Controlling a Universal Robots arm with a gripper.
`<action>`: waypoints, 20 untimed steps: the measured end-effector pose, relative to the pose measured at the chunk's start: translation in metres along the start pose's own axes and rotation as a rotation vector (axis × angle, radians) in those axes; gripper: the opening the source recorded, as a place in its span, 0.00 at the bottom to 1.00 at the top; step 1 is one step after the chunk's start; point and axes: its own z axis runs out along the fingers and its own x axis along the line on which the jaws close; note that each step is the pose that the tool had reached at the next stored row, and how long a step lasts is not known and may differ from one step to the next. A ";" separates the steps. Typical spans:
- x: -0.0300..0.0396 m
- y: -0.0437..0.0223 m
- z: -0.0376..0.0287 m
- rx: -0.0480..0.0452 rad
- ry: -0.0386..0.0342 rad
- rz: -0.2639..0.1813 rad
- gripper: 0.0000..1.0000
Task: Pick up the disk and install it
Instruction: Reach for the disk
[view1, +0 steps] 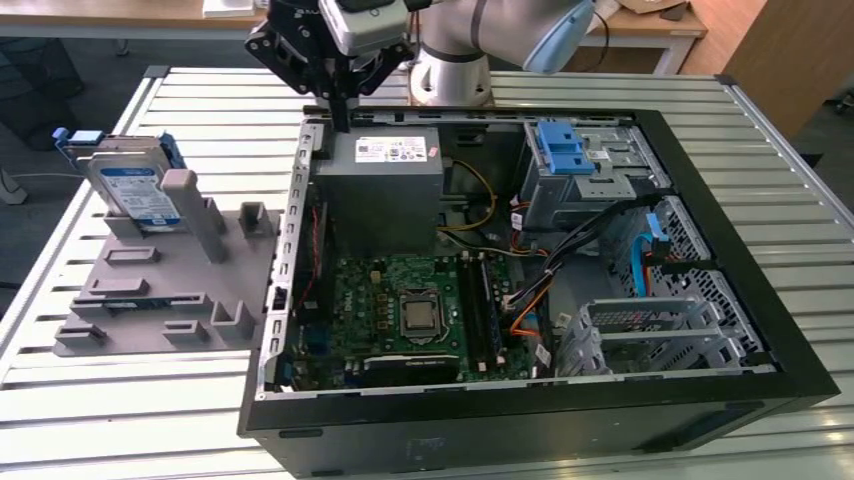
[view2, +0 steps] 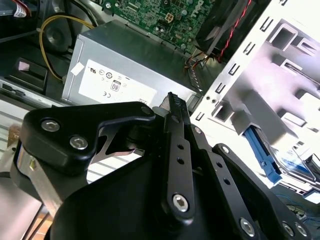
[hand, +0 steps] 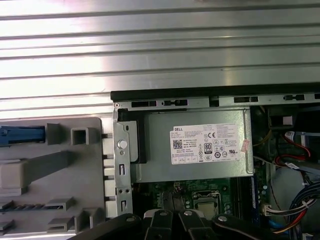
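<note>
- The slatted metal bench (view1: 747, 200) carries everything: an open computer case (view1: 534, 420) fills its middle and the side toward the exterior view's right, and a grey holder block (view1: 160, 290) lies along the bench edge at the exterior view's left
- The grey power supply box (view1: 384, 190) sits inside the case at the corner nearest the holder block, its white label facing up in both wrist views
- The gripper (view1: 342, 118) hangs over the case wall just beside that power supply box, well apart from the holder block; its fingers (view2: 175, 145) look pressed together into one narrow stem and there is nothing between them
- The disk (view1: 134, 195) stands on edge in a slot at the holder block's end toward the bench's far corner at the exterior view's left, label face showing, and it leans slightly against a grey post of the block
- Handling, as I judge it: a metal-bodied drive is stiff and dense for its bulk, so it should not flex or sag in a pinch, but it is sensitive to knocks and its bare metal faces are smooth and could slip
- The blue carrier frame (view1: 80, 140) clipped round the disk is plastic and likely has some give; its raised end stands clear above the block and looks the freest place to grip, squeezing across the thin dimension rather than on the label, and keeping the lift straight along the slot so the frame does not bind
</note>
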 end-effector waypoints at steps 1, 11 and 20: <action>0.0008 -0.0001 0.0001 0.0000 0.0000 0.000 0.11; 0.0097 -0.0007 0.0002 0.0000 0.0000 0.000 0.11; 0.0171 -0.0013 0.0005 0.0000 0.0000 0.000 0.11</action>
